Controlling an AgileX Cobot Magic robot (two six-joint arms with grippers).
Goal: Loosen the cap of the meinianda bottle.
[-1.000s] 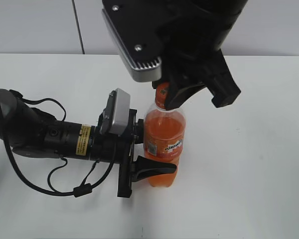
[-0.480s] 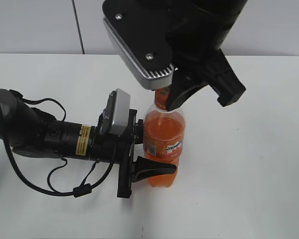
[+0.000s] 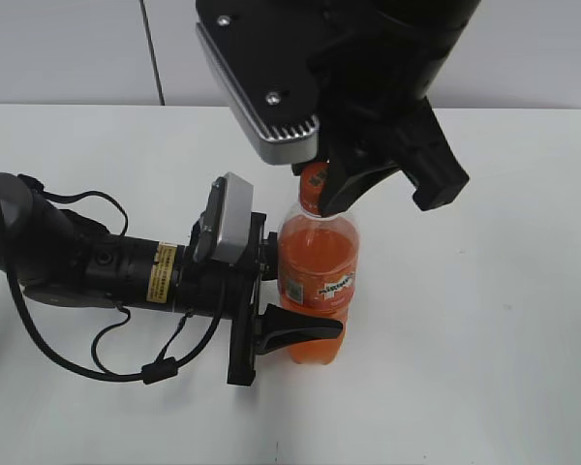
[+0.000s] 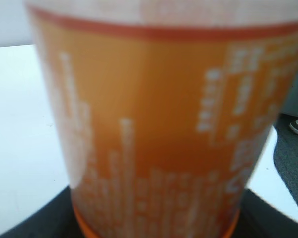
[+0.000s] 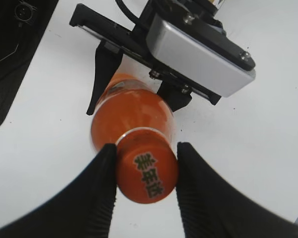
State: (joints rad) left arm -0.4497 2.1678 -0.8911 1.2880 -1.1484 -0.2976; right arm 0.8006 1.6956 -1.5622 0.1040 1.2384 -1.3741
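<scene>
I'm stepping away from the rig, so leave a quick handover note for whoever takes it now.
Left gripper: shut around the lower body of the meinianda bottle, holding it upright on the white table.
Right gripper: comes from above, fingers pressed on both sides of the orange cap.
Done: bottle braced, cap gripped.
Left: twist the cap loose; it is on the neck now, and whether it has started turning cannot be told.

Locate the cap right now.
Exterior view, centre: the cap tops the meinianda bottle, pinched in the right tool, while the left tool clamps the bottle's body.
</scene>
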